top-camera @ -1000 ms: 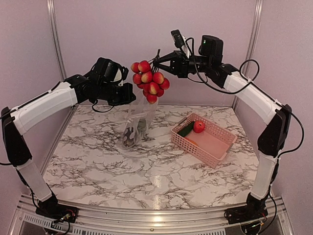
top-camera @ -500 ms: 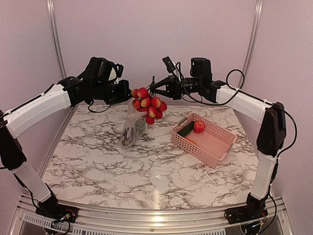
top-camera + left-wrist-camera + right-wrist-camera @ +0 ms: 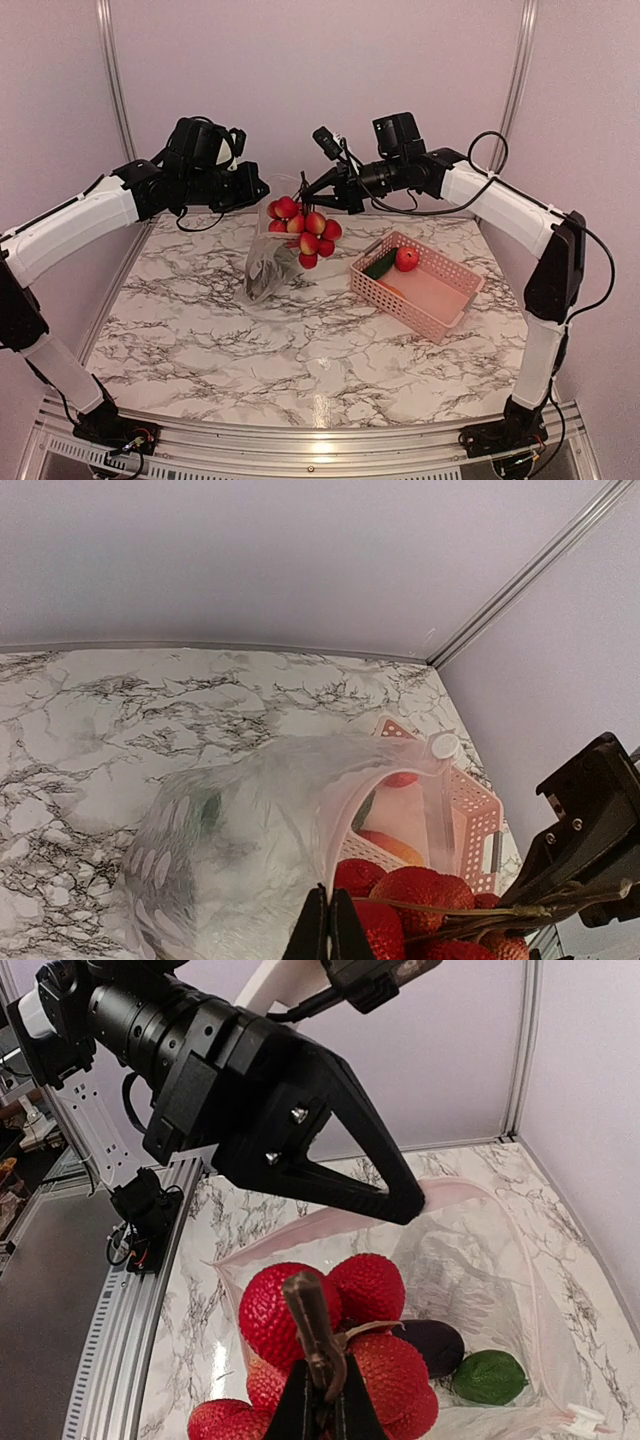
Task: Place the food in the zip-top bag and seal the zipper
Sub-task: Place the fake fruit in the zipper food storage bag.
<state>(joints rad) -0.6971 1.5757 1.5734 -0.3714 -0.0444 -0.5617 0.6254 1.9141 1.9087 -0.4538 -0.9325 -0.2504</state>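
Its stem pinched in the right gripper (image 3: 304, 189), the cluster of small red balls (image 3: 305, 226) has come down to the mouth of the clear crinkly plastic bag (image 3: 266, 272), whose nine-o'clock rim the left gripper (image 3: 262, 190) clamps, so release looks near.

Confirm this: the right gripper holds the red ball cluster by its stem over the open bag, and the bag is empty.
The bag is not empty: the right wrist view shows a dark purple eggplant and a round green piece inside. The right gripper does hold the cluster by its stem over it.
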